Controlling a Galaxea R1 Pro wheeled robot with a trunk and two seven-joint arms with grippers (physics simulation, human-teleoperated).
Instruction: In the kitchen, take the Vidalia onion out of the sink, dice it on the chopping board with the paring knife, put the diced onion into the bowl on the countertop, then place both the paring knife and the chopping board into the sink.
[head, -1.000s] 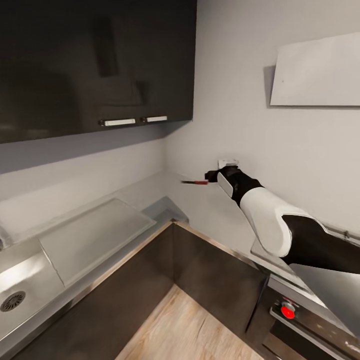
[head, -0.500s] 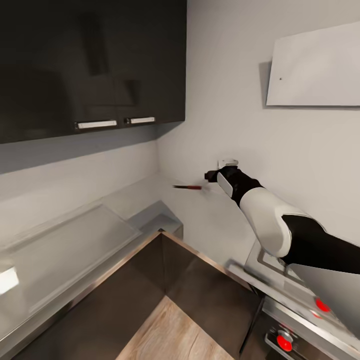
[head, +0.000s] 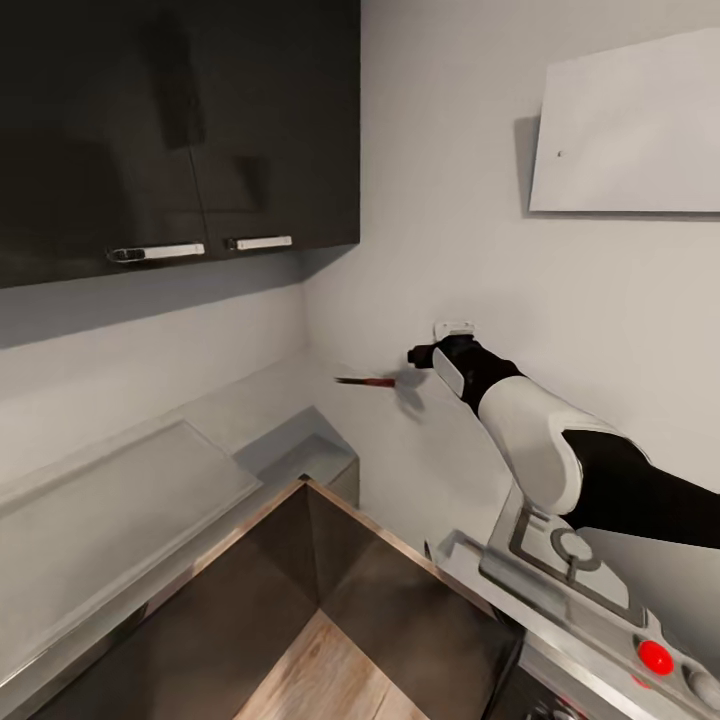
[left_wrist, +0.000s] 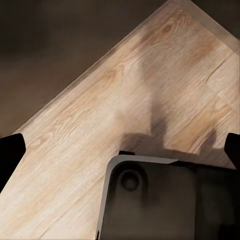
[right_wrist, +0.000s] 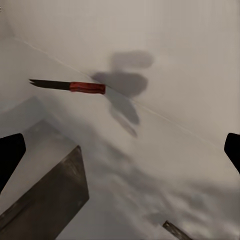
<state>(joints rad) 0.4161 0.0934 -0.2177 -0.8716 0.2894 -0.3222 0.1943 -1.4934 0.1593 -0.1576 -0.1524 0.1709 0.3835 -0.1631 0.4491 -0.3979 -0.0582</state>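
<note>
— Paring knife sits mid-frame in the head view, level, its dark blade pointing toward the frame's left and its red handle toward the right end effector. In the right wrist view it shows in the upper left.

— Is the right end effector holding it?

— No. In the head view the handle's end lies just beside the dark fingertips, but is not held. In the right wrist view the fingers stand wide apart at the frame's edges, with the knife well out ahead between them.

— What lies around it?

— The grey desk runs into the corner below it, with pale walls behind and a shadow of the arm on the wall. Dark upper cabinets fill the upper left; a stove with a red knob sits lower right.

— And the left end effector?

— Spread wide, its fingertips at the frame's edges, above a wooden floor.
</note>
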